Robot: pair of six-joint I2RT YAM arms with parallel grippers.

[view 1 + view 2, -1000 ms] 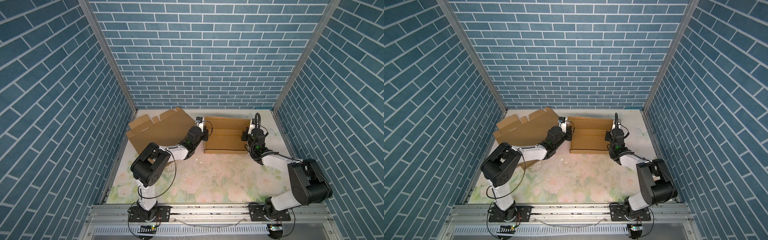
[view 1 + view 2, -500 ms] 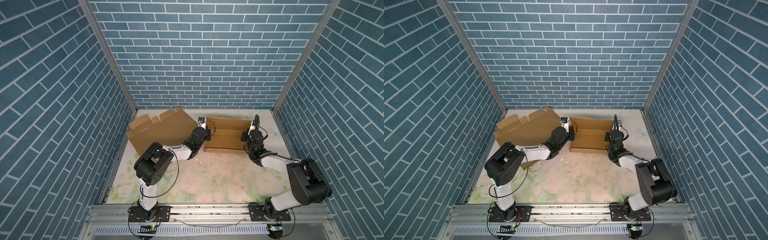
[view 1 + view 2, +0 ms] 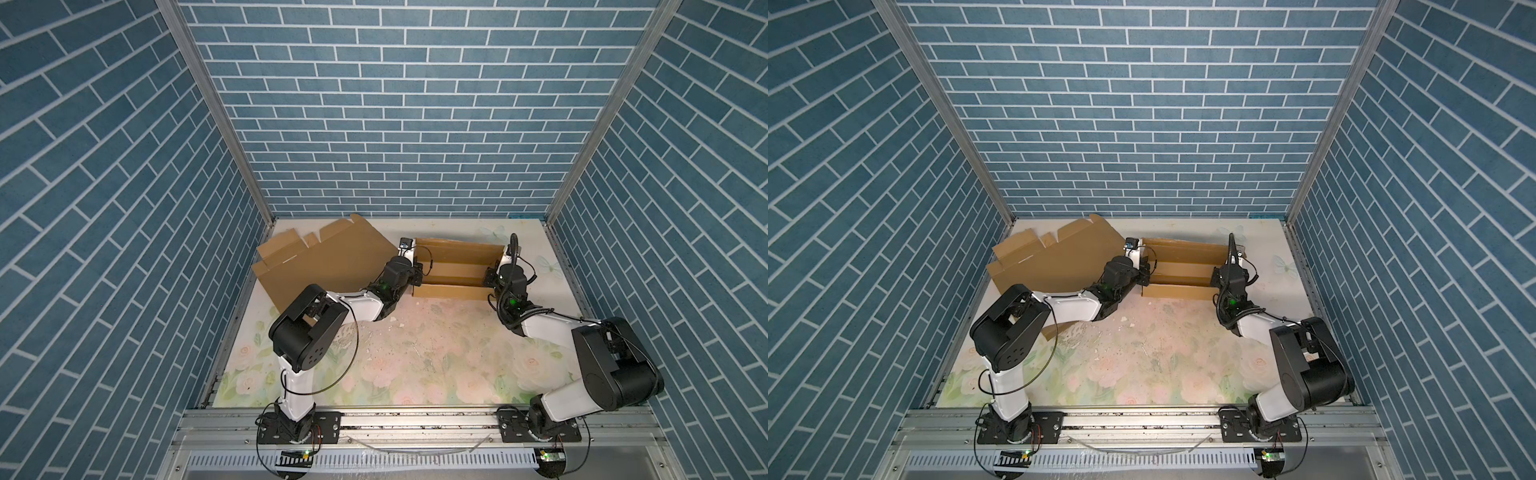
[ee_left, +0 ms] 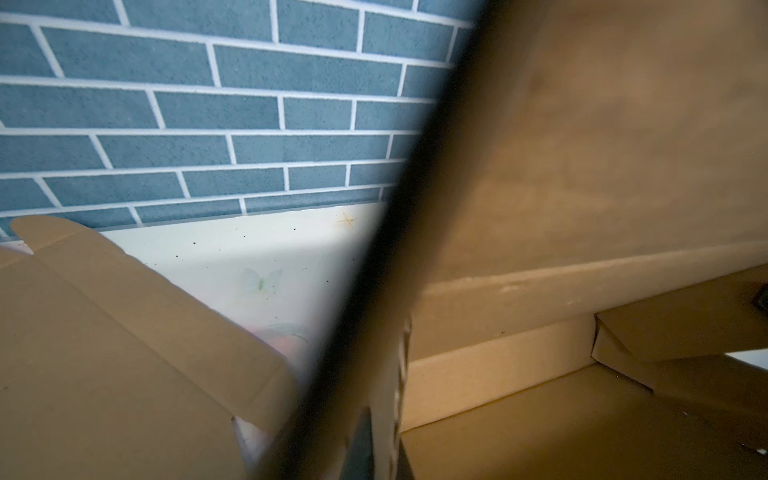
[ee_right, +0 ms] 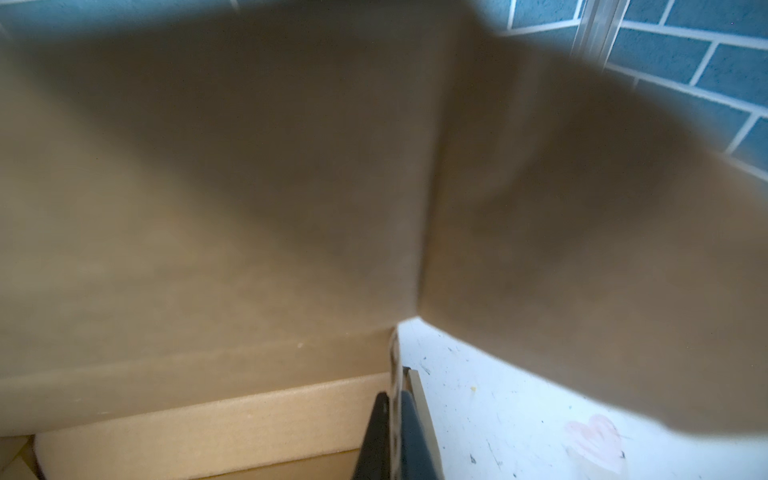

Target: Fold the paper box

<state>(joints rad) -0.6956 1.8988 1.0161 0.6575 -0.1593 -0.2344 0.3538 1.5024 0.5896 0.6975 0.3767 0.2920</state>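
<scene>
Beside paper box, left arm nearer.

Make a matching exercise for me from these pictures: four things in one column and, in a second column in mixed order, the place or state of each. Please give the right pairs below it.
Things
1. left gripper
2. right gripper
3. flat cardboard sheet
4. table

Places or states
a. pale, with a flower print
b. shut on the right end wall of the paper box
c. lies at the back left of the table
d. shut on the left end wall of the paper box

Pairs: 1-d, 2-b, 3-c, 4-a
</scene>
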